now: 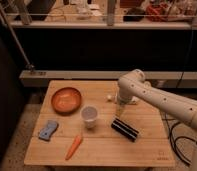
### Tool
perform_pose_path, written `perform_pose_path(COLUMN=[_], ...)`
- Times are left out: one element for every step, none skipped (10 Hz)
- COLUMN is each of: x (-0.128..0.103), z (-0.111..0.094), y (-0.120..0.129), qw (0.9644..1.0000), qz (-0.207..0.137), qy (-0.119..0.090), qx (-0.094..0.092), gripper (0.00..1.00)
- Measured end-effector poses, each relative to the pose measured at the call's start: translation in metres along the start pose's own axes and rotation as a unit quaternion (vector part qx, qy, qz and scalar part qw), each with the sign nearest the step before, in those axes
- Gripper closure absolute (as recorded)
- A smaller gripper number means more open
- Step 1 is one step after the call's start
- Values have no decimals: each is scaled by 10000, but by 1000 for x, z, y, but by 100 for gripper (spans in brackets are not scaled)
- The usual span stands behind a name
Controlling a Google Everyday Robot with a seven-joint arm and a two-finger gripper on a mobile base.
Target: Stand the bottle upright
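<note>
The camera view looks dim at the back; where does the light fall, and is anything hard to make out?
In the camera view, light falls on the wooden table, while the wall behind stays dark. The whole picture is soft. The gripper hangs over the table's far side, and the arm hides most of the white bottle.

one bowl [66, 99], cup [89, 116], carrot [73, 147], sponge [48, 130], black cylinder [124, 129], bottle [132, 99]; claw [120, 108] above.

On the wooden table [142, 145] sat an orange bowl [66, 99], a clear cup [89, 116], a black ribbed cylinder [124, 129], a carrot [73, 147] and a blue-grey sponge [48, 130], while the gripper [120, 109] hung above the table's far side.
</note>
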Motion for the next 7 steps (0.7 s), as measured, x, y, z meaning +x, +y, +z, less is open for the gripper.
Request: perform_pose_path(x=[0, -3, -9, -14, -18, -21, -26], z=[-7, -8, -8, -9, -7, -5, -1], y=[-7, -15, -24, -32, -38, -45, -51], qw=[9997, 9988, 9974, 9956, 9944, 9933, 9923], qz=[-188, -394, -597, -787, -916, -1029, -1132], qy=[-43, -84, -110, -123, -126, -121, -118], qx=[160, 290, 398, 487, 519, 519, 495], gripper=[20, 20, 20, 20, 20, 20, 20])
